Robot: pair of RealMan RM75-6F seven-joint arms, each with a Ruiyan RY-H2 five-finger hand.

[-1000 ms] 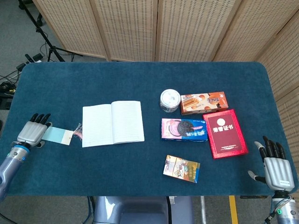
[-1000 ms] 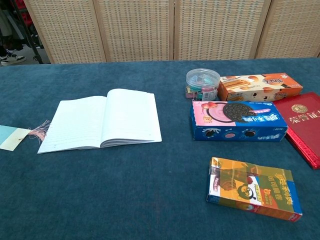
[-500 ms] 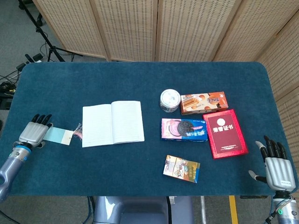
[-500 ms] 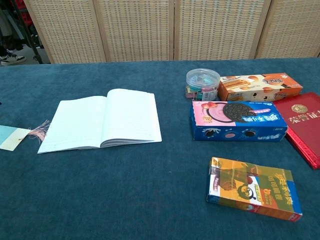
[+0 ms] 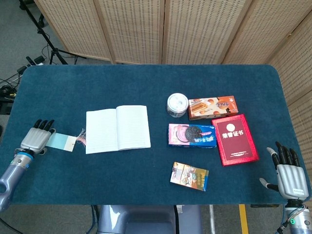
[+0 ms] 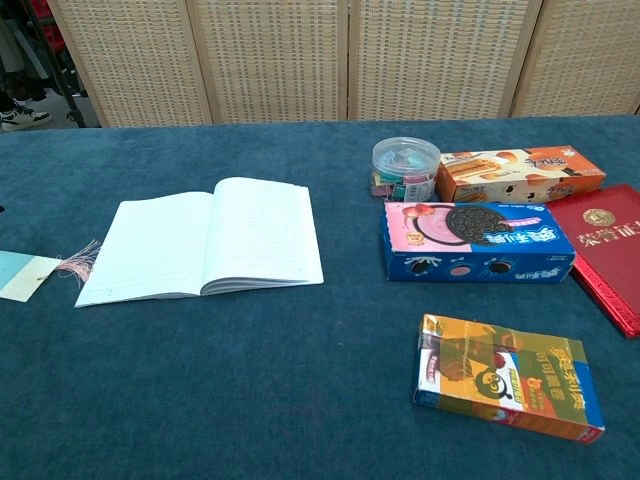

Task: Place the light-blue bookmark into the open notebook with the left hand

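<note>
My left hand (image 5: 34, 139): lying at the table's left edge, fingers (image 5: 45, 125) stretched out and grasping nothing; the tips touch or overlap the bookmark's outer end.
What has changed: over the last second this hand has sunk slightly. Nothing else has moved.
Bookmark (image 5: 59, 142): flat on the table near the left edge, just beside the notebook, its pink tassel (image 5: 81, 136) at the left page's edge. It has not shifted.
Notebook (image 5: 117, 128): open, both pages up, left of the table's middle.
My right hand (image 5: 289, 179): at the near-right corner, fingers spread, holding nothing, well apart from everything.
Other things: a red booklet (image 5: 236, 139), a cookie box (image 5: 192, 135), an orange box (image 5: 213, 107), a round tub (image 5: 177, 105) and a small snack box (image 5: 189, 176), all on the right half.
What it means: the pickup is not done; I judge the grasp has yet to begin, and a flat card on cloth will be awkward to lift.
</note>
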